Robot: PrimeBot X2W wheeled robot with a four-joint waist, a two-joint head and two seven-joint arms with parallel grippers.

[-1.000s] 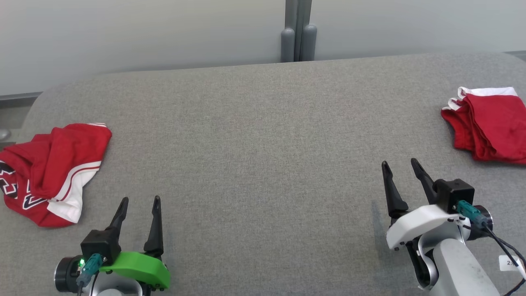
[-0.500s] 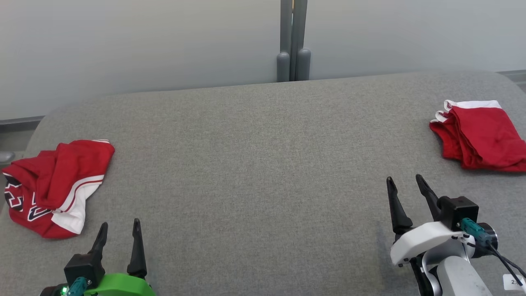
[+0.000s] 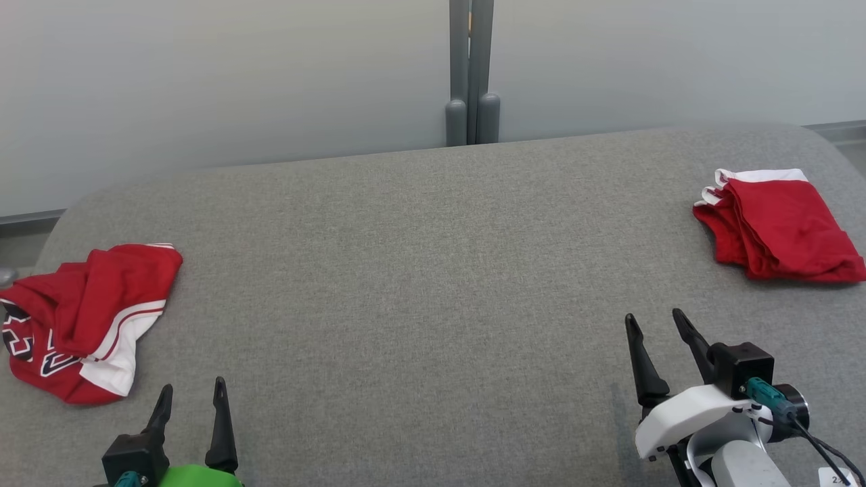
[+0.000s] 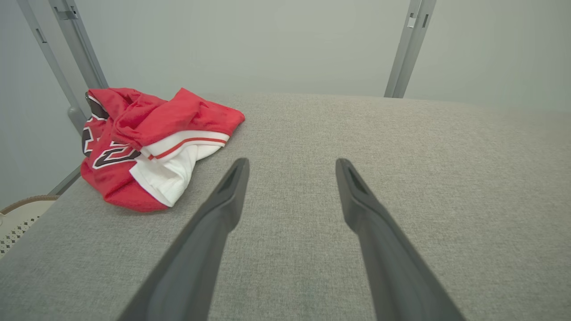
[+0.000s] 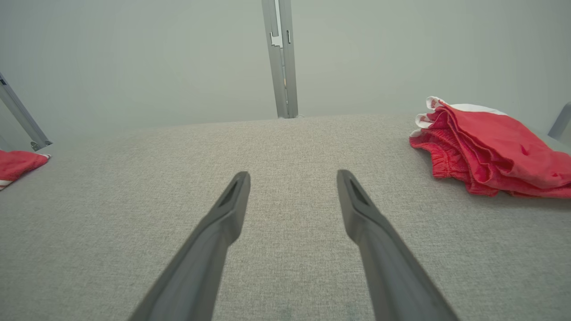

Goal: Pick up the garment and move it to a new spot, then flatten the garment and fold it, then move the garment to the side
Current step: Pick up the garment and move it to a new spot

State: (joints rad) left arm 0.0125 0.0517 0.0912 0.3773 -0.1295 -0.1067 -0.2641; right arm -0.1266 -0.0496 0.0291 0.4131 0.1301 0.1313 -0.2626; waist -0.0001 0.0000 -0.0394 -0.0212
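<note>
The crumpled red jersey [image 4: 117,180] carried large dark numerals edged in white, mostly lost in its folds. In the left wrist view 1 of them read as a 2; the other could not be made out. A small white tag [image 3: 839,477] at the head view's lower right corner showed a 2, the rest cut off.

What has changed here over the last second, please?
The head camera shifted, so the scene sits lower; the left pincer seems drawn back slightly. Nothing was grasped or released; it and the right pincer stay open, and the crumpled garment and folded garment lie unmoved.
</note>
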